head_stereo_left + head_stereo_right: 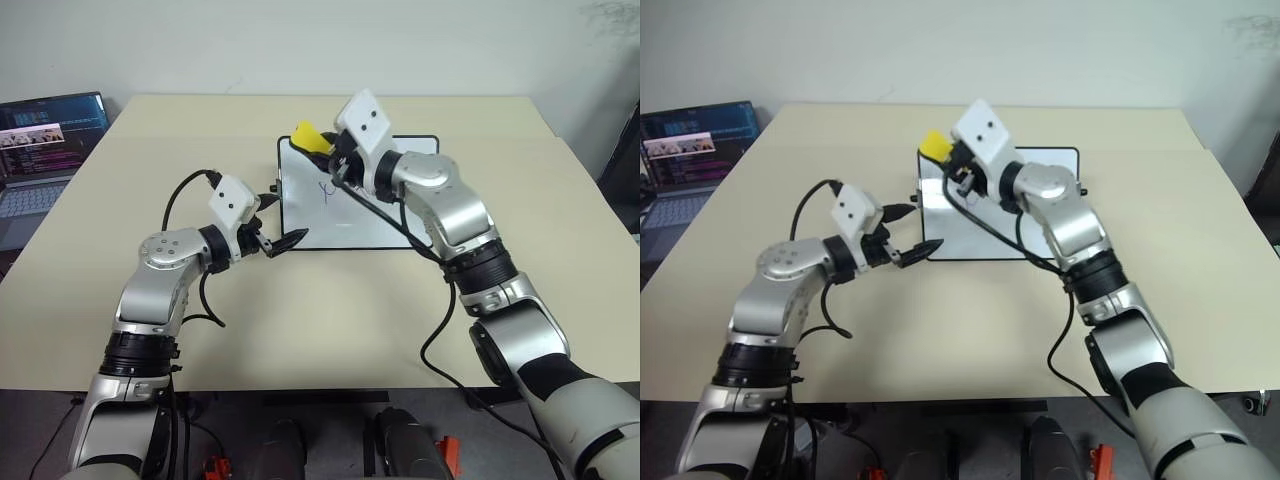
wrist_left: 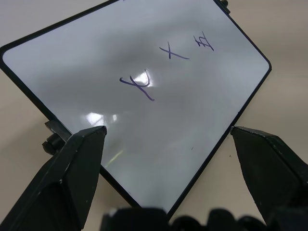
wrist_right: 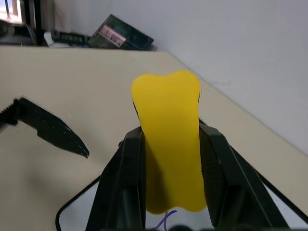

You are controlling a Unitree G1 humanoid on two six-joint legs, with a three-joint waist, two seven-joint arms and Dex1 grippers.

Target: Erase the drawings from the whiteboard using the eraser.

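Black fingers (image 2: 72, 168) of the left pincer (image 1: 278, 240) stood nearest the lens in the left wrist view, spread wide apart with nothing between them, poised at the near left corner of the whiteboard (image 1: 395, 225). Whether they touched the frame could not be told. That board lay flat on the desk (image 1: 300, 320), its glossy face bearing the drawings (image 2: 166, 65): three thin dark scribbles in a row, none yet wiped.

Over the far left part of the board the right pincer (image 3: 171, 192) was clamped on the eraser (image 3: 167, 139), its two fingers pressing the block's long sides so that the yellow body pinched in at the waist. That squeeze suggested a soft, light, foam-like block, one that would give under pressure and not slip easily from the fingers; holding it across the middle, as here, looked sound. From the head views the eraser was lifted clear of the board, up and toward the far edge, with the nearest scribble just below it.

The board itself looked thin, stiff and slick, and likely to slide on the desk under a rubbing stroke, so the left pincer's place at its corner seemed meant for steadying.
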